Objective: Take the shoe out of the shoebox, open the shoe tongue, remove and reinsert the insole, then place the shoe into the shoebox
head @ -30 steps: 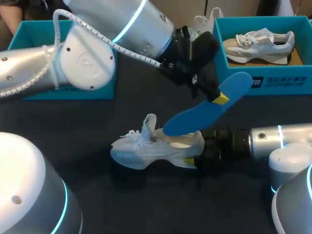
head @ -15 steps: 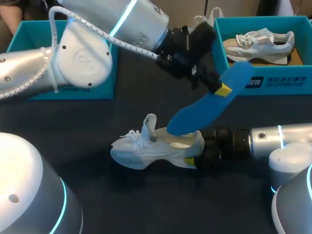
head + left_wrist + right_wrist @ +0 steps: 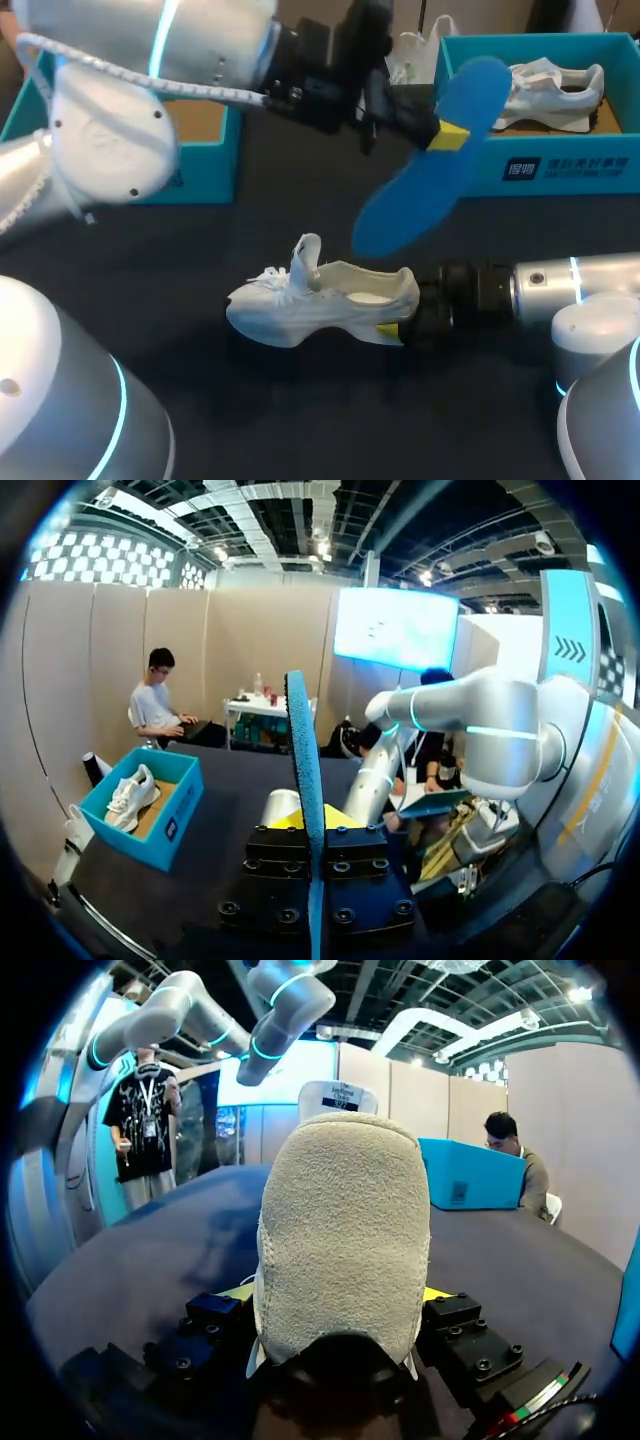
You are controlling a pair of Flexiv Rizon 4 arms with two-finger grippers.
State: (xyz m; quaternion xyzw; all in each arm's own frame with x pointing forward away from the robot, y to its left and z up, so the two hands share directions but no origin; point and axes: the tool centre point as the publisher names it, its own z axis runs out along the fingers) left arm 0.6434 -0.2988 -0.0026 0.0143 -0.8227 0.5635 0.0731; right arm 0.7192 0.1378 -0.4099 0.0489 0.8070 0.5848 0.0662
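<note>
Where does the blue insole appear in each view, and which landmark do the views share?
Head view: the blue insole hangs tilted in the air above the white shoe, held by the left gripper.
Left wrist view: edge-on, a thin upright blue strip between that gripper's fingers.
Right wrist view: not in it.
Landmark: the teal shoebox holding a second shoe, in head and left wrist views.

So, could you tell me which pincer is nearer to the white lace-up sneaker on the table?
Right. The right pincer grips the white lace-up sneaker at its heel; the left pincer hangs above it, holding the blue foam insole.
</note>
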